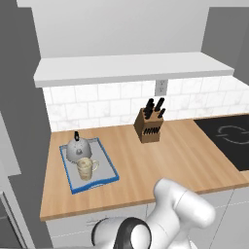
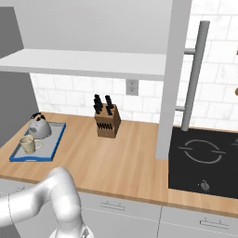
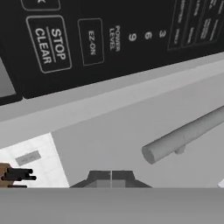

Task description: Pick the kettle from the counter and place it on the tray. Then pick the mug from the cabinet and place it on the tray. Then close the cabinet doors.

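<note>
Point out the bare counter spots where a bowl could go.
Bare wood on the counter between the knife block and the cooktop, between the tray and the block, and along the front edge. The tray is crowded by the kettle and mug.

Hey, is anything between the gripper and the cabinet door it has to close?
Nothing visible does. In the hand view the shut gripper faces the bare panel of the cabinet door, its bar handle off to one side.

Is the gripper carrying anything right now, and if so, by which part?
Nothing is held. The gripper is shut and empty beside a cabinet door's bar handle. The kettle and the mug sit on the tray.
</note>
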You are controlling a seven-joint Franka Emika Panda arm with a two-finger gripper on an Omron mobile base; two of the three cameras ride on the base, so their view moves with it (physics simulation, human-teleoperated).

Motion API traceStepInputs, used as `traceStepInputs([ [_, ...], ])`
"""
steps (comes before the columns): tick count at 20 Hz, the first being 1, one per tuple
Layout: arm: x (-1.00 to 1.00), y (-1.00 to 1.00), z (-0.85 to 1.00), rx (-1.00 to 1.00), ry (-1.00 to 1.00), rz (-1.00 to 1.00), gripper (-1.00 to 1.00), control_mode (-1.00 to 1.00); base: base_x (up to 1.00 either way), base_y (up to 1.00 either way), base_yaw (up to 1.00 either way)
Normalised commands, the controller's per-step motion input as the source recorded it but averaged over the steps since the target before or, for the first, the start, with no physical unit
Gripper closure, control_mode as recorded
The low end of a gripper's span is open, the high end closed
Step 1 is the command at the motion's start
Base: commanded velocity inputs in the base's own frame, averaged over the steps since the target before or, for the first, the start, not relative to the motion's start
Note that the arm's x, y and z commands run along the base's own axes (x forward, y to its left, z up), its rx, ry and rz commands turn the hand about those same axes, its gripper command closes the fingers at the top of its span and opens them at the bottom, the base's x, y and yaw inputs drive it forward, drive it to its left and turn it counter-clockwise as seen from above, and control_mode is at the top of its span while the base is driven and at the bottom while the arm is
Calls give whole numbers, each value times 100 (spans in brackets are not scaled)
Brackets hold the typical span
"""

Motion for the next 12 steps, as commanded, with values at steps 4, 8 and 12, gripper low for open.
traceStepInputs([
  [4, 27, -14, 0, 0, 1, -6, 100, -100, 0, 0, 0],
  [8, 25, -40, 0, 0, 5, -5, 100, -100, 0, 0, 0],
  [12, 47, -39, 0, 0, 7, -2, 100, -100, 0, 0, 0],
])
